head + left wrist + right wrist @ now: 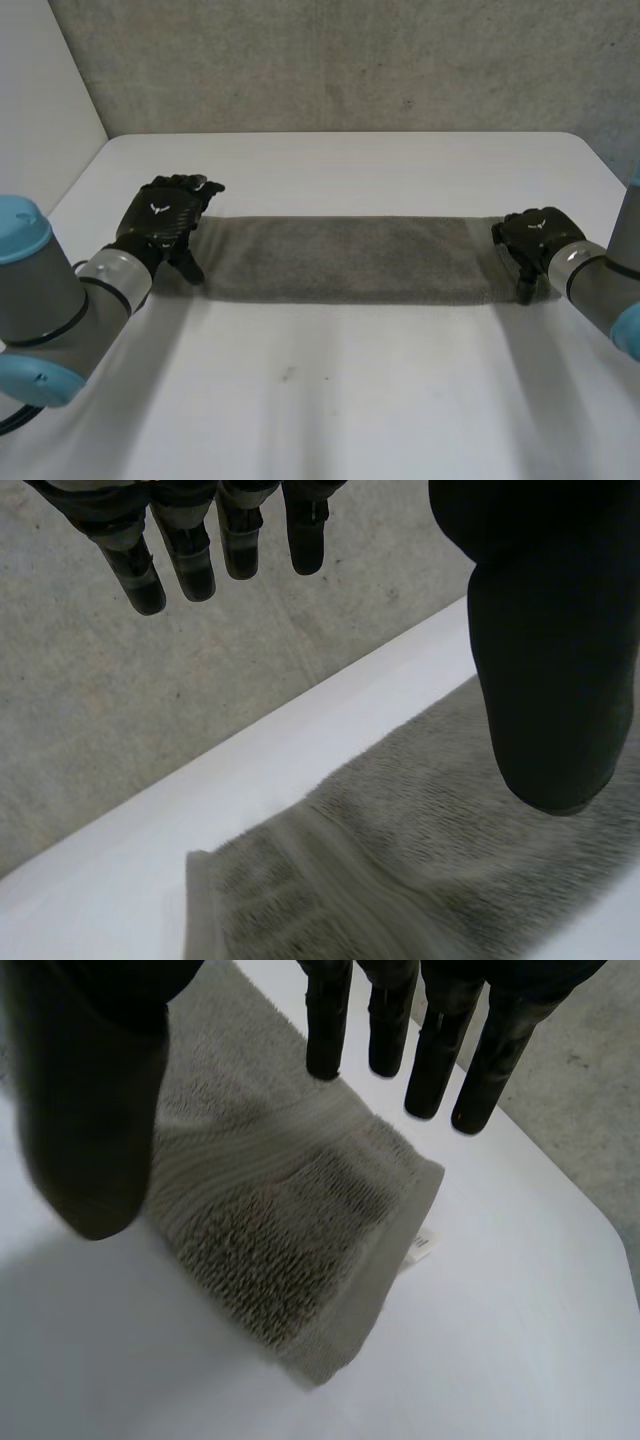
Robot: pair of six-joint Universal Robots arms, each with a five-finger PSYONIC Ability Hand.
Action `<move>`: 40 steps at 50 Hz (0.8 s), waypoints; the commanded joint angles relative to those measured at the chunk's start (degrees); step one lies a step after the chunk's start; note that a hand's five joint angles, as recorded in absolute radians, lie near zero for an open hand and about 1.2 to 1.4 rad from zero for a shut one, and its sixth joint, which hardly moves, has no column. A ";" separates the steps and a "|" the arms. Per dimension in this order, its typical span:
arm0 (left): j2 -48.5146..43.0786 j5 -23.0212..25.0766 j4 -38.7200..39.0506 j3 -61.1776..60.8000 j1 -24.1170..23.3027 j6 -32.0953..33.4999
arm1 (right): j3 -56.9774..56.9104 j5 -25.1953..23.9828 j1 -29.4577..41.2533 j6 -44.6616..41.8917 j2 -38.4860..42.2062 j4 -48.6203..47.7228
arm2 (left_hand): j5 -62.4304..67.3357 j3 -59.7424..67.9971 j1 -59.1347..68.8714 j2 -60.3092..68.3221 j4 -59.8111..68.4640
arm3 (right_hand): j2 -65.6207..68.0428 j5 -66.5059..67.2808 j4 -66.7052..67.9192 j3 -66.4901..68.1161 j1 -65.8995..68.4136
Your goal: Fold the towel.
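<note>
White table (330,400) before a grey concrete wall (350,60) | towel (350,258) lay as a long narrow strip, long axis running from arm to arm | left hand (165,222) over its left end, spread open, holding nothing | right hand (532,240) likewise open over the right end | each end lay nearest its own hand

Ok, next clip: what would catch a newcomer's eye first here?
The grey towel lies as a long narrow strip across the middle of the white table. A black hand sits at each end of it, the left hand at one end and the right hand at the other. Both have straight fingers and hold nothing.
</note>
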 commanded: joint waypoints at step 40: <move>3.97 -0.22 3.11 -4.96 -0.19 -2.43 | -18.16 5.50 6.52 -21.49 3.69 -5.99 | -1.80 0.44 -0.06 0.47 0.46 | 59.11 57.62 58.64 58.48 58.53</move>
